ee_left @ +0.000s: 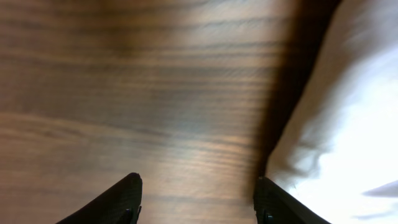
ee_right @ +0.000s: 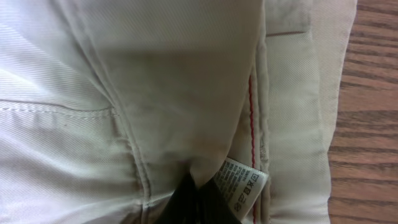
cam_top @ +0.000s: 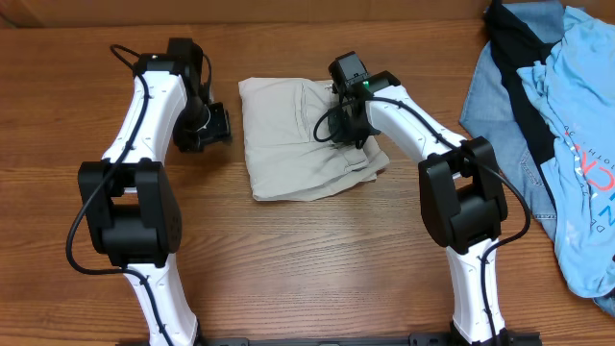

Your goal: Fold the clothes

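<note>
**Overhead.** The shorts point(cam_top: 298, 144) were noted folded into a near-rectangular bundle on the table point(cam_top: 307, 259). The long axis ran from left to right, slightly slanted. The left gripper point(cam_top: 213, 125) was seen just beside the bundle's left edge, apart from it. The right gripper point(cam_top: 348, 123) was set down on its right part. Blue garments point(cam_top: 567, 144) were heaped well outside the right gripper.

**Left wrist.** The fingers point(ee_left: 124, 199) were parted, with only bare wood between them. The shorts point(ee_left: 348, 124), blurred, lay outside the right-hand finger.

**Right wrist.** The fingers were closed, and a ridge of the shorts point(ee_right: 124, 93) was gathered into the tips. A white label point(ee_right: 242, 186) was seen just beside them. A red stitch line point(ee_right: 250, 106) ran straight away from the fingertips.
</note>
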### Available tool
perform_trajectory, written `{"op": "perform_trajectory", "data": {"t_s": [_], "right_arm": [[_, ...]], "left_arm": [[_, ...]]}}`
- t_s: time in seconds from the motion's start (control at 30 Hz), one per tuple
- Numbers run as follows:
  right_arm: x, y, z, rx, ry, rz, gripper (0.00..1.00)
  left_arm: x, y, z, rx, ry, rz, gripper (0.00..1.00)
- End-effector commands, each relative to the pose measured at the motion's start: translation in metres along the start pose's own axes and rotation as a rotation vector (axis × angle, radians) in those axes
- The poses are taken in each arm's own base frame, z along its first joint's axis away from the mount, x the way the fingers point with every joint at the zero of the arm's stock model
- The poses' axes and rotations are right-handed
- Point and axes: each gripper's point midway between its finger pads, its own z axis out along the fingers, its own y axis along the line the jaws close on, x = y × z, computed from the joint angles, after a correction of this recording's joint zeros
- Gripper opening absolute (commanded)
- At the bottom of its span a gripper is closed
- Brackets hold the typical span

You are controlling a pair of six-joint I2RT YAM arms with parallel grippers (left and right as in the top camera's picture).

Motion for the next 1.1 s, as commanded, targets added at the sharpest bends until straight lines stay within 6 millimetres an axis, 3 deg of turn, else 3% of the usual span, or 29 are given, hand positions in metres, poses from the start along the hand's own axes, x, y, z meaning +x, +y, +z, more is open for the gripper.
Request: {"op": "perform_trajectory", "data": {"t_s": [0.0, 0.17, 0.37, 0.67, 0.73, 0.87, 1.07], "right_arm": [[0.012, -0.032, 0.015, 0.095, 0.026, 0.044, 0.04], [0.02, -0.064, 0.025, 0.232, 0.005, 0.153, 0.04], [0.027, -0.069, 0.03, 0.24, 0.021, 0.158, 0.04], [0.036, -0.071, 0.029, 0.249, 0.056, 0.148, 0.04], [0.037, -0.071, 0.029, 0.251, 0.063, 0.147, 0.04], [0.041, -0.072, 0.028, 0.255, 0.078, 0.144, 0.04], [0.044, -0.072, 0.028, 0.257, 0.092, 0.144, 0.04]], "left_arm": [[-0.009, -0.018, -0.006, 0.103, -0.028, 0.008, 0.61], [-0.01, -0.024, -0.006, 0.125, -0.035, 0.016, 0.62], [-0.026, -0.043, -0.008, 0.155, -0.119, 0.105, 0.61], [-0.079, -0.116, -0.021, 0.192, -0.445, 0.491, 0.61], [-0.087, -0.122, -0.018, 0.184, -0.482, 0.508, 0.61], [-0.104, -0.127, 0.002, 0.183, -0.518, 0.516, 0.55], [-0.111, -0.123, 0.064, 0.179, -0.459, 0.495, 0.52]]}}
